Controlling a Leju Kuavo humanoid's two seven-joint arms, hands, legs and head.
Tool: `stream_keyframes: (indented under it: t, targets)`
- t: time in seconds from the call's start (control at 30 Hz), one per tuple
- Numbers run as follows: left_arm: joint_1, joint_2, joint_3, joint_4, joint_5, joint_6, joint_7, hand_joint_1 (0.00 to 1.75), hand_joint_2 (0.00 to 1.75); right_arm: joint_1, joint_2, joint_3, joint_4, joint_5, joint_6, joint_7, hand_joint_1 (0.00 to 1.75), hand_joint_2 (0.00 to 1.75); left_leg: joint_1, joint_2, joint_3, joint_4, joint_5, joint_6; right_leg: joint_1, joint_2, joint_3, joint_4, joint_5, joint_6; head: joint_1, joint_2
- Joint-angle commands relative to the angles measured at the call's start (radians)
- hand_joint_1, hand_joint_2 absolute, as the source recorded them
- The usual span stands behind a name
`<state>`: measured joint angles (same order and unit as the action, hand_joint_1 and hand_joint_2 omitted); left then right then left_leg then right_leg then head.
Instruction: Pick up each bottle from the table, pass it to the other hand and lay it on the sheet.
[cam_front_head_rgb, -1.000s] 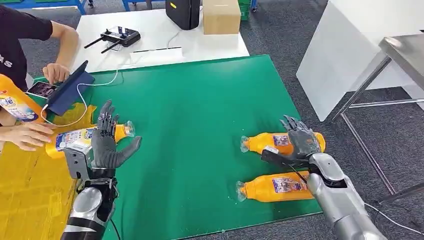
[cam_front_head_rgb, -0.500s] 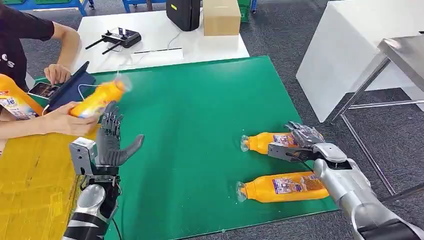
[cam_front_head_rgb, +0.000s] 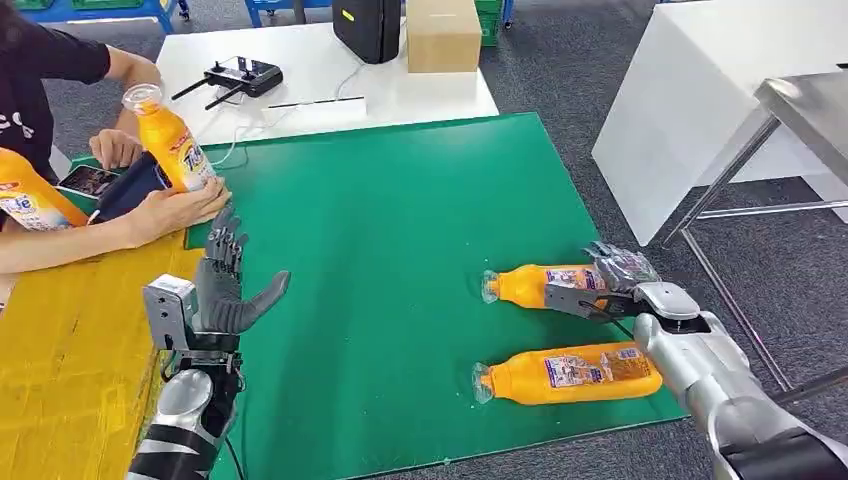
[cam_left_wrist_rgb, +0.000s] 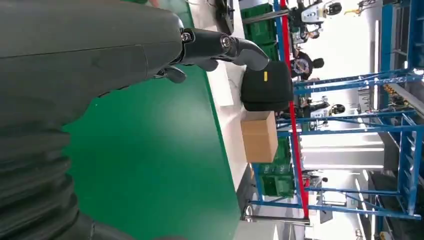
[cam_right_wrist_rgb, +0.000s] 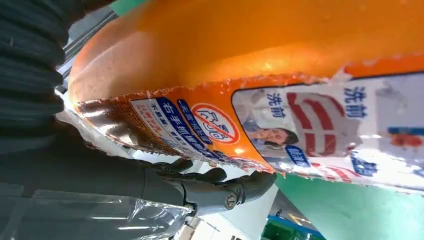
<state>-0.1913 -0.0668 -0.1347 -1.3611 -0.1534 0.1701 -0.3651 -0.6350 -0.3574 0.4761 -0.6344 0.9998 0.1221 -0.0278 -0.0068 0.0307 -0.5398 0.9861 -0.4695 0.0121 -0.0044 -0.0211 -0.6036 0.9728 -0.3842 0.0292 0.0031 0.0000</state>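
Observation:
Two orange bottles lie on the green mat (cam_front_head_rgb: 400, 210) at the right: a far bottle (cam_front_head_rgb: 530, 285) and a near bottle (cam_front_head_rgb: 565, 373). My right hand (cam_front_head_rgb: 612, 283) straddles the far bottle's base end, thumb on the near side and fingers over the far side. In the right wrist view the far bottle (cam_right_wrist_rgb: 275, 75) looms close, and the fingers (cam_right_wrist_rgb: 215, 190) curve past it with a thin gap. My left hand (cam_front_head_rgb: 222, 285) stands open and upright at the mat's left edge, holding nothing. A person holds a third orange bottle (cam_front_head_rgb: 175, 148) upright above the yellow sheet (cam_front_head_rgb: 60, 370).
The person's arms reach in from the left over a phone and a dark tablet (cam_front_head_rgb: 130, 185). Another orange bottle (cam_front_head_rgb: 25, 200) is at the far left edge. Behind the mat, a white table carries a controller (cam_front_head_rgb: 235, 72), a black case and a cardboard box (cam_front_head_rgb: 443, 35). A metal table frame (cam_front_head_rgb: 740, 170) stands at the right.
The person picked the bottle up from the sheet beside my left hand and now holds it upright. My right hand lowered onto the far bottle's base end; both right bottles stayed put.

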Motion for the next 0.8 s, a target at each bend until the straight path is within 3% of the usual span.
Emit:
stream_keyframes:
  t: [0.03,0.53,0.67,0.8]
  targets:
    - [-0.039,0.0,-0.014,0.068,0.006,-0.003,0.006,0.0,1.75,-0.011,0.02,0.064,0.097,-0.002,0.015,-0.011,1.73,1.75,0.001,-0.003,0.002,-0.001,0.0,-0.001,0.001,0.0,0.003,-0.001,0.0,0.0,0.0,0.0]
    - [-0.02,0.004,-0.01,0.035,0.009,0.003,0.007,0.0,1.75,-0.013,0.047,0.051,0.065,-0.051,-0.069,-0.037,1.75,1.75,0.002,-0.001,0.003,-0.001,-0.001,-0.001,0.001,0.002,0.003,-0.001,0.0,0.0,0.0,0.0]
    - [-0.008,0.005,-0.006,0.013,0.005,0.002,0.009,0.0,1.75,0.047,0.102,-0.075,-0.062,-0.175,-0.173,-0.086,1.75,1.75,0.002,-0.001,0.002,0.0,-0.001,-0.002,0.002,0.003,0.002,-0.001,0.0,-0.001,0.0,0.0]
    - [-0.003,0.004,-0.008,0.005,0.003,0.003,0.01,0.0,1.75,0.061,0.11,-0.074,-0.089,-0.173,-0.175,-0.068,1.75,1.75,0.001,0.0,0.0,0.0,-0.001,-0.001,0.001,0.003,0.0,0.0,0.0,0.0,0.0,0.0]
